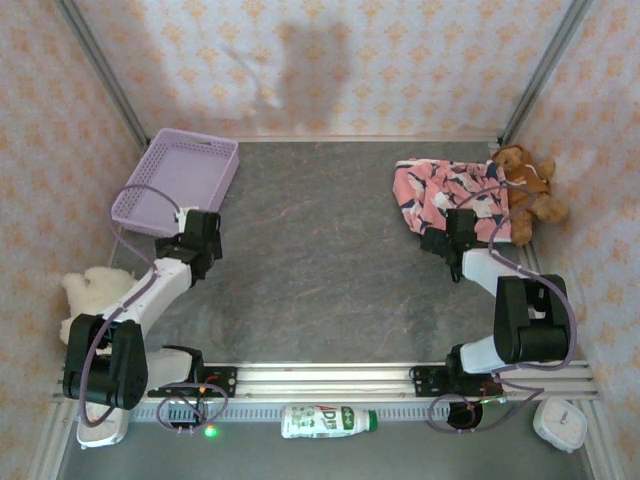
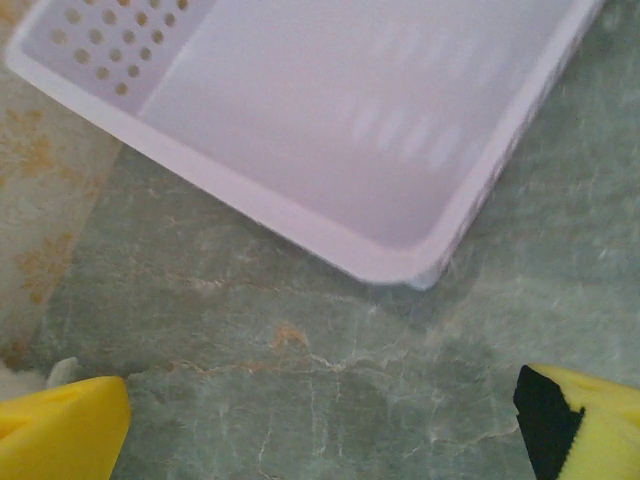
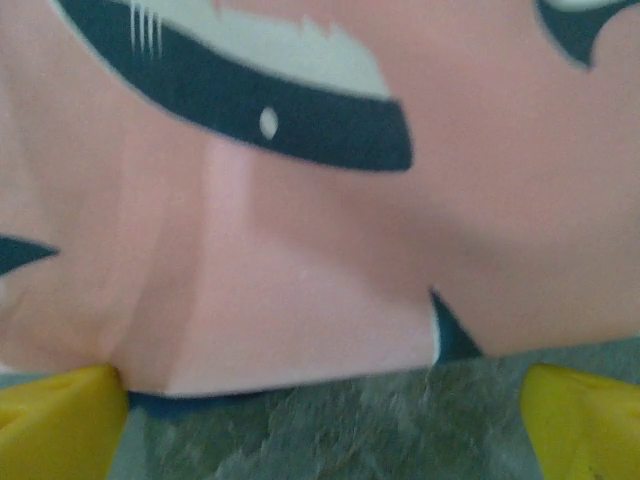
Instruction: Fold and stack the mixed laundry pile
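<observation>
The salmon-pink shark-print garment [image 1: 440, 190] lies folded at the far right of the table, beside the brown teddy. In the right wrist view its near edge [image 3: 300, 340] crosses the frame, with a thin strip of dark navy cloth [image 3: 190, 405] peeking out underneath. My right gripper [image 1: 452, 222] [image 3: 325, 425] sits at that near edge, open, with nothing between its yellow fingers [image 3: 60, 425]. My left gripper [image 1: 200, 225] [image 2: 325, 430] is open over bare table just short of the basket's corner, its fingers [image 2: 60, 430] wide apart and empty.
A lavender lattice basket [image 1: 180, 180] [image 2: 400, 265] stands at the far left. A brown teddy bear [image 1: 525, 185] leans in the far right corner, and a cream plush bear [image 1: 90, 295] lies at the left edge. A bottle [image 1: 325, 420] and a white object [image 1: 560, 425] lie in front of the rail.
</observation>
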Robot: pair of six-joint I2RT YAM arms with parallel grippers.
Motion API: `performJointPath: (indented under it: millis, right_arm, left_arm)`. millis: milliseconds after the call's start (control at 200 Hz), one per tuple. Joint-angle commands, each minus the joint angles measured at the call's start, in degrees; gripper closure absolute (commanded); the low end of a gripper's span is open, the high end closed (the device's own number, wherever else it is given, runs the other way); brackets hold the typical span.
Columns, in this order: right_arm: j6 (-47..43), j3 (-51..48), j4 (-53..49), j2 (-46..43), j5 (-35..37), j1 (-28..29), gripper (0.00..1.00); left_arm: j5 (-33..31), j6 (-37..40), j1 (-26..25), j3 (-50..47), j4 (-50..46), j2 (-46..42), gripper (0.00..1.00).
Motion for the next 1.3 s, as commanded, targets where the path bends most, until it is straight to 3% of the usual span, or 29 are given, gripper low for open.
performJointPath:
  millis: [0,115,180,265,330,370,485,560,691,1296]
  right_arm:
    - [-1.52,-1.56,20.22,-0.69,4.77,0.29,0.01]
    - [-2.26,-1.67,22.99,2.06,8.50,1.58,0.01]
    - [-2.12,-4.99,29.96,3.74,9.20,1.86,0.01]
    - [-2.03,-7.09,33.18,3.11,10.04,2.24,0.01]
    - [-2.04,-8.49,35.38,2.98,9.51,2.23,0.01]
    - [-2.42,-9.06,36.74,3.41,8.48,2.23,0.01]
    - [-2.95,-12.03,44.84,5.96,7.45,1.97,0.01]
    - [-2.63,-11.16,41.40,4.89,7.23,1.89,0.01]
    - [-2.84,-11.37,42.66,5.45,7.36,1.88,0.01]
    - [-2.84,-11.20,41.83,5.20,7.27,1.88,0.01]
  left_arm:
    - [0.85,7.52,1.41,-4.46,20.50,-0.63,0.00]
    - [3.02,6.97,1.92,-5.51,30.34,4.82,0.00]
    - [2.88,6.54,1.93,-5.59,36.82,8.51,0.00]
    - [4.35,5.58,2.10,-2.72,34.37,11.05,0.00]
    - [6.19,3.90,2.10,-5.48,38.95,9.78,0.00]
    - [6.98,3.70,2.07,-8.85,46.45,9.40,0.00]
    - [6.51,4.43,1.20,-10.38,52.44,13.65,0.00]
    - [5.20,5.22,0.56,-13.34,60.56,15.92,0.00]
    - [6.20,4.39,0.94,-11.90,55.63,14.94,0.00]
    - [7.42,4.18,1.57,-11.85,56.02,15.08,0.00]
